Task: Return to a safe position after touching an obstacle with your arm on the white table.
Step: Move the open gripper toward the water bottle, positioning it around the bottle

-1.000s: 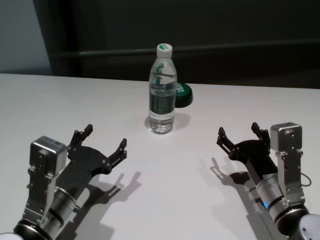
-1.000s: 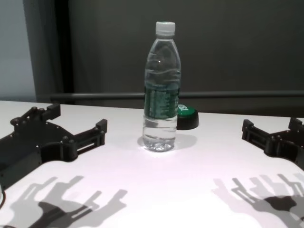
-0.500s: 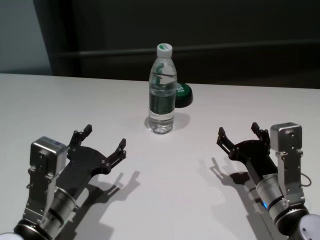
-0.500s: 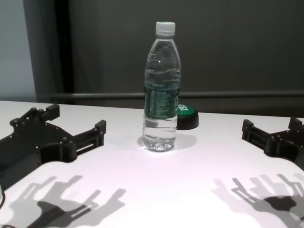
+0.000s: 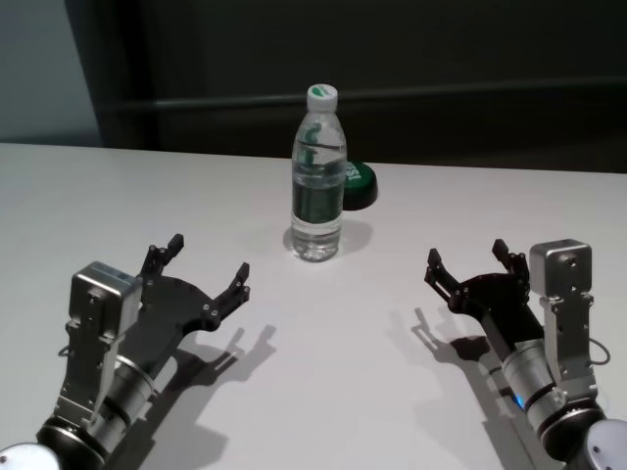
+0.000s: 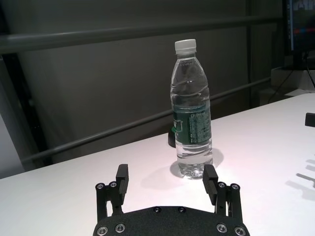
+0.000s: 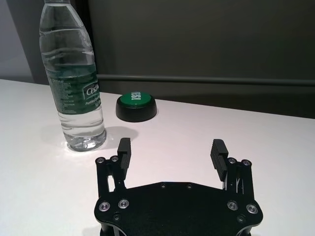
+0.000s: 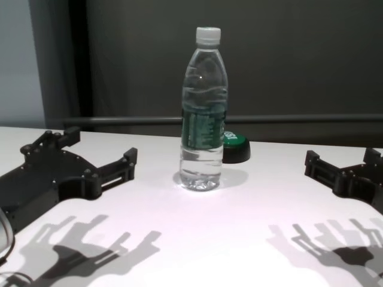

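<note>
**Both arms stood clear of the upright bottle**

The left gripper [image 5: 206, 269] hovered with its fingers spread wide and nothing between them, low over the white table [image 5: 343, 352], on the near-left side of the bottle [image 5: 318, 186] and apart from it. The right gripper [image 5: 470, 262] hung likewise with its fingers parted and empty, on the bottle's near-right side and farther off.

The bottle, the obstacle of the task, stood upright and capped towards the far middle of the table, with a low green-topped puck [image 5: 358, 186] just behind it on the right. No arm touched it.

By my judgement the left arm's approach to the bottle was the step in hand, and had just begun. What remained called for moving the left arm on towards the bottle, keeping the fingers above the tabletop, so that the bottle was touched before the arm drew back to a safe position.
</note>
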